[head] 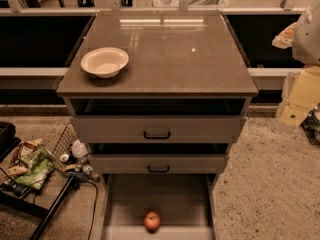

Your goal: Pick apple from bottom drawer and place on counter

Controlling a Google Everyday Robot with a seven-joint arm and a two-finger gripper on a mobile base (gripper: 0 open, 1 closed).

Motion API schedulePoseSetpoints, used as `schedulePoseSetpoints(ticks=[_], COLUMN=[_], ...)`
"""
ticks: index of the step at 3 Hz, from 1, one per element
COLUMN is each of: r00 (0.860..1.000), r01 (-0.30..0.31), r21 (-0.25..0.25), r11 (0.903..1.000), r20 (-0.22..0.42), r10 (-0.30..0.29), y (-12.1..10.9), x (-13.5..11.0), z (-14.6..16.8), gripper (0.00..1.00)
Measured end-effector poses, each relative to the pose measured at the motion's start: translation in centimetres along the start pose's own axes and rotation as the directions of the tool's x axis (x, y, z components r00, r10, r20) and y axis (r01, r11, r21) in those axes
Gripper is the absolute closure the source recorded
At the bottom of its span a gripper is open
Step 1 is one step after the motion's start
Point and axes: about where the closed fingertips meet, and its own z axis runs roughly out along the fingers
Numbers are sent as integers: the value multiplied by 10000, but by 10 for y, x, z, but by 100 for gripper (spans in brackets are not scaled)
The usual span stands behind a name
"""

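Note:
The small red-orange apple (152, 220) lies on the flat floor of the bottom drawer (130, 204), which is pulled out toward me, near its front edge. The glossy grey-brown counter (175, 59) tops the cabinet above it. My gripper shows at the right edge of the camera view. A pale rounded shape (306, 34) at the right edge may be part of my arm.
A cream bowl (104, 61) stands on the counter's left side. Two upper drawers with black handles (157, 134) (158, 169) stick out slightly. A wire basket with packets and small bottles (35, 164) sits on the floor at left. Yellow items (300, 96) are at right.

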Motion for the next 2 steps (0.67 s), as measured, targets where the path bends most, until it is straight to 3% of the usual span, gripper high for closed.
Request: schedulePoseSetpoints(ticks=[1,2], r00=[9999,9949], r01=[-44,-405], r21=[125,47], r11=[9999,9992], r20=[104,932], r10=[42,398], y=[-2,-1], x=[1,13], z=[-5,15], gripper=[0,0])
